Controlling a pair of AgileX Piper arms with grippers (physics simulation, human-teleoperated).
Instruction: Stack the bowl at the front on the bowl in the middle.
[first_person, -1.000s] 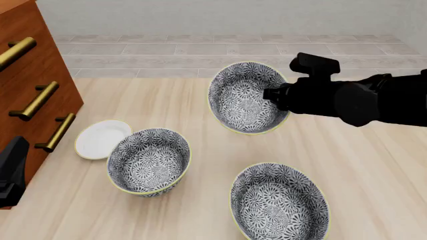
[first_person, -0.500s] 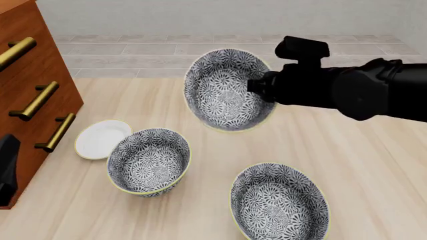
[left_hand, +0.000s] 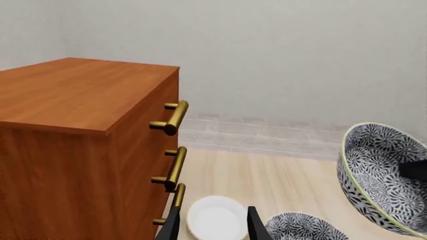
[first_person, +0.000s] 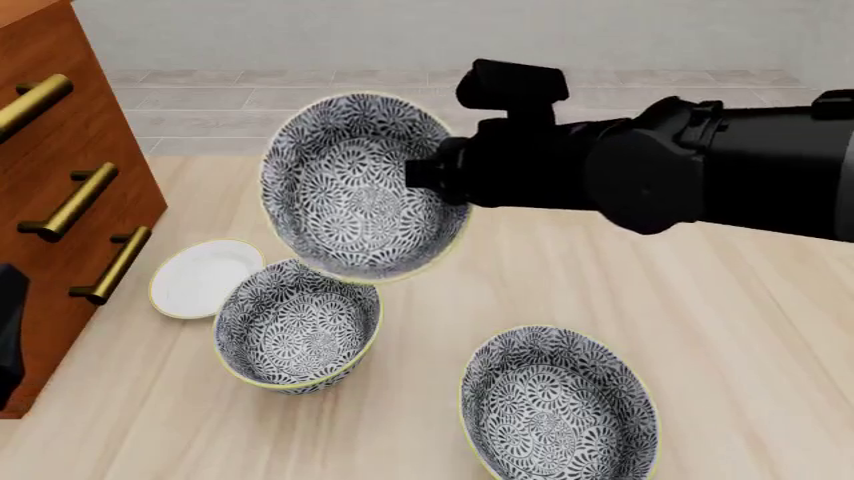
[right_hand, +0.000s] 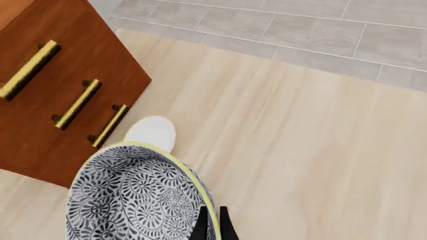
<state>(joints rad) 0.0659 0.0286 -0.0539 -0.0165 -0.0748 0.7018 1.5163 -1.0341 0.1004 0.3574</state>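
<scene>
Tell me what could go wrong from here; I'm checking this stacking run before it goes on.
The carried bowl hangs tilted, pinched only at its rim by the right gripper, so it could slip or swing. The bowl below it sits close to the small white dish and the wooden drawer cabinet; a skewed descent might knock them. Lowered tilted, it may not nest cleanly.

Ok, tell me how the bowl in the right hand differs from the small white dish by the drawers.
The held bowl is deep and covered in a grey-and-white floral pattern with a pale yellow rim; the small white dish is shallow and plain. The bowl is far larger than the dish. The bowl hangs tilted above the table, pinched at its rim by the right hand, while the dish lies flat on the wood. Both are round.
</scene>
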